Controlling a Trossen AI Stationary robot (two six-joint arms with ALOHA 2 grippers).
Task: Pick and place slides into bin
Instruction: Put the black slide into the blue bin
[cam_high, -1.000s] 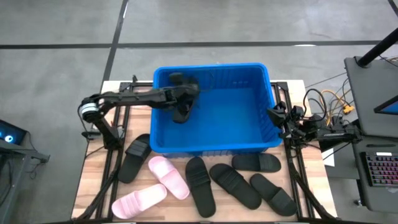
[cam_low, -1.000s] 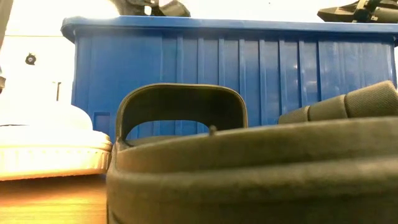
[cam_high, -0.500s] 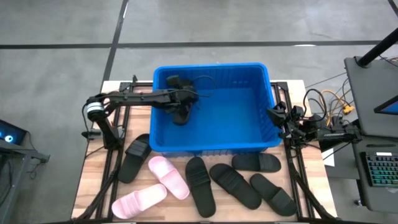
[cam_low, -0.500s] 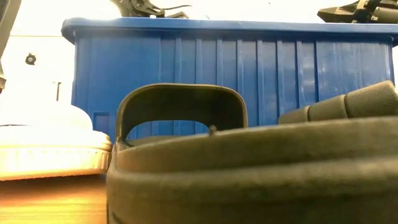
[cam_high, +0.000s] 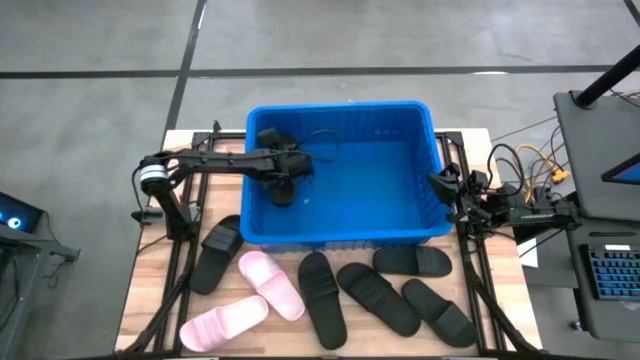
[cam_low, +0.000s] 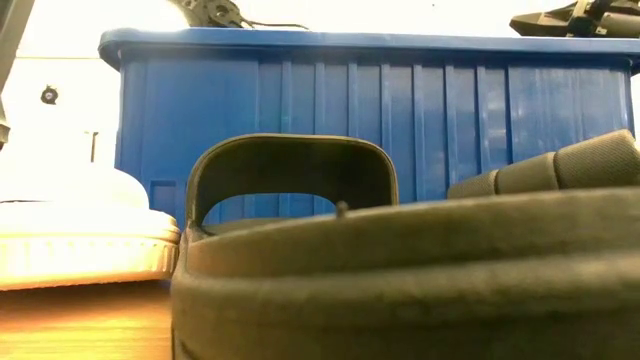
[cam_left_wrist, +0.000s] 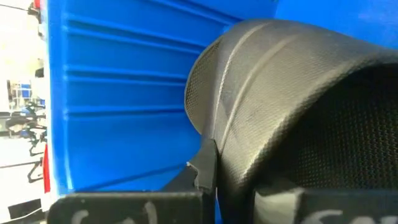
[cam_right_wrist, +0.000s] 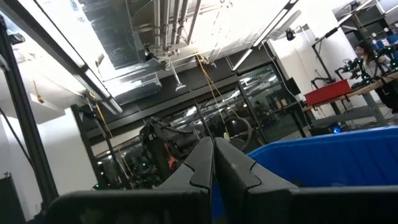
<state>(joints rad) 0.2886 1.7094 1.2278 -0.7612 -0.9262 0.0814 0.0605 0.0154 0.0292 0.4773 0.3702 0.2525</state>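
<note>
We are looking down on a wooden table (cam_high: 150, 300) with a large blue bin (cam_high: 420, 215) sitting toward its far side. Our left gripper (cam_high: 283, 172) is reaching into the bin from the left, near the bin's left wall, and its fingers are closed around a black slide (cam_high: 284, 190), which is hanging inside the bin. In the left wrist view that slide's textured strap (cam_left_wrist: 280, 112) is filling most of the picture, with the bin's ribbed blue wall (cam_left_wrist: 118, 106) just behind it.

Our right gripper (cam_high: 445, 185) is resting just outside the bin's right wall, and its fingers are pressed together on nothing.

On the table in front of the bin, seven more slides are lying in a loose row: one black slide (cam_high: 213, 254) at the left, two pale pink slides (cam_high: 270, 284) beside it, then four black slides (cam_high: 322, 300) spreading toward the right. In the low view a black strap (cam_low: 290, 165) is arching close in front of the bin.
</note>
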